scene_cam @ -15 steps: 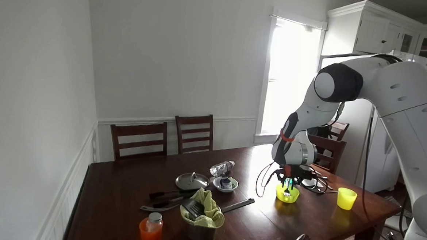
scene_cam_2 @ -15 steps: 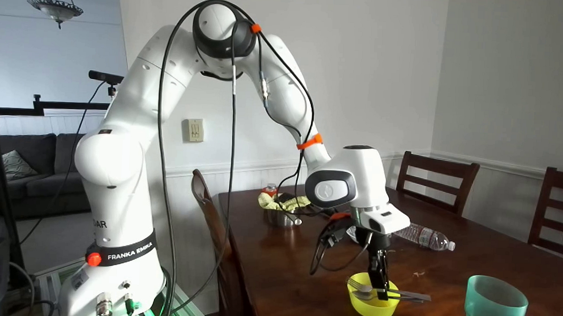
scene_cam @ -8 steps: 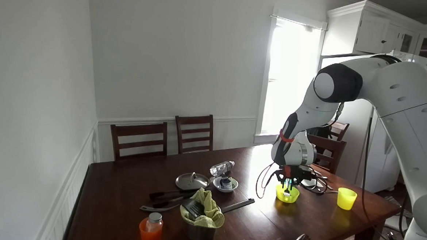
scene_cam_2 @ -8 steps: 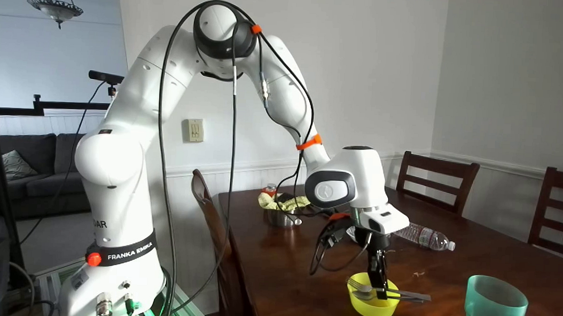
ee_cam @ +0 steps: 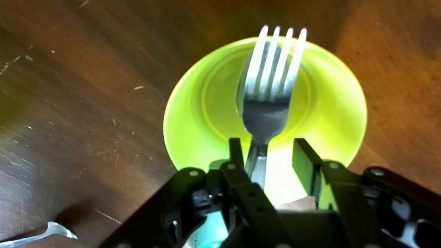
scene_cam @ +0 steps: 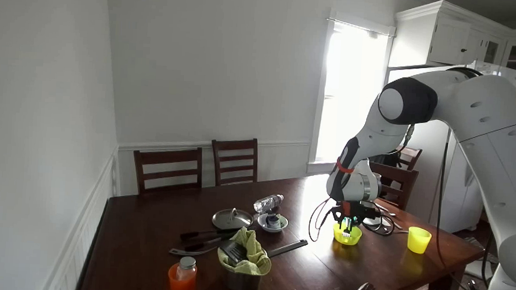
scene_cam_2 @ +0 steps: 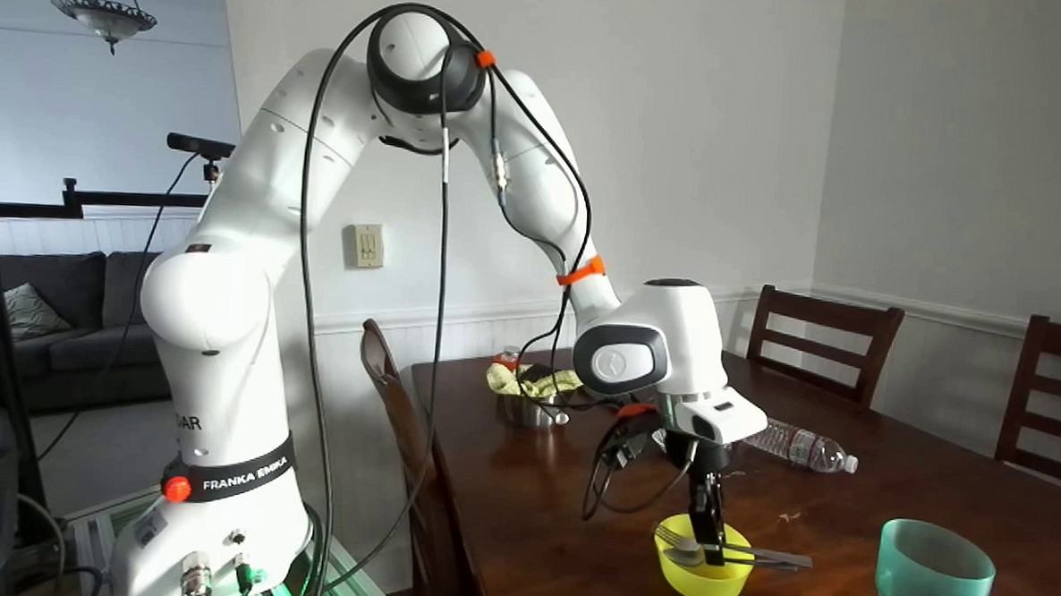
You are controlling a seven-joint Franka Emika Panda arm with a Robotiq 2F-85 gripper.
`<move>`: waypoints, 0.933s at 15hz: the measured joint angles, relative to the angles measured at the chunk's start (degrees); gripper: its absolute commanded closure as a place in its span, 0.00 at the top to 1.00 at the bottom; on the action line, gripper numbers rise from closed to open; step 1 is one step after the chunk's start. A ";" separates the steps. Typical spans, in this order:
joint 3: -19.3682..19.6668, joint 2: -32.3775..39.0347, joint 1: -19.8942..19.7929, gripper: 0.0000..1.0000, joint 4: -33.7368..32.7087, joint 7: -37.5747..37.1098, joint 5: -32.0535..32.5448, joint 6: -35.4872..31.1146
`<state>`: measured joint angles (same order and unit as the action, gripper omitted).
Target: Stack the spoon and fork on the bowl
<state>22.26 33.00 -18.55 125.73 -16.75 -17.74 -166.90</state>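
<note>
The small yellow-green bowl (ee_cam: 193, 127) stands on the table; it also shows in both exterior views (scene_cam: 346, 241) (scene_cam_2: 704, 587). The fork (ee_cam: 265, 119) lies across the bowl, its handle over the rim; its tines show in an exterior view (scene_cam_2: 669, 535). The spoon (ee_cam: 241, 92) lies under the fork, mostly hidden by it in the wrist view; its head shows in an exterior view (scene_cam_2: 686, 557). My gripper (ee_cam: 267, 146) is open at the bowl, fingers on either side of the handles. There is a gap to the right finger; the left is close to the spoon handle.
A teal cup (scene_cam_2: 935, 580) and a yellow cup (scene_cam: 419, 240) stand near the bowl. A metal utensil (ee_cam: 51, 231) lies on the table. A bottle (scene_cam: 268, 204), a white bowl (scene_cam: 272, 223), a lid (scene_cam: 232, 219) and a pot with a cloth (scene_cam: 243, 279) stand farther off.
The arm and gripper have shifted very slightly, a little to the left in both exterior views. The bowl, fork and spoon have not visibly moved.
</note>
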 measured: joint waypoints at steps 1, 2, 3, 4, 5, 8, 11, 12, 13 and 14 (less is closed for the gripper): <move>0.00 0.15 -0.04 0.39 -0.01 0.05 0.00 0.00; 0.00 0.36 -0.07 0.30 -0.03 0.09 0.00 0.00; 0.00 0.59 -0.12 0.23 -0.04 0.11 0.00 0.00; 0.00 0.82 -0.16 0.09 -0.05 0.18 0.00 0.00; 0.00 1.02 -0.23 0.01 -0.06 0.22 0.00 0.00; 0.00 1.33 -0.53 0.02 -0.13 0.34 0.00 0.00; 0.00 1.33 -0.85 0.02 -0.21 0.58 0.00 0.00; 0.00 1.33 -0.91 0.02 -0.22 0.67 0.00 0.00; 0.00 1.33 -0.95 0.02 -0.22 0.75 0.00 0.00; 0.00 1.33 -0.99 0.02 -0.24 0.78 0.00 0.00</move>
<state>22.26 34.34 -19.54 125.49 -15.97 -17.74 -166.90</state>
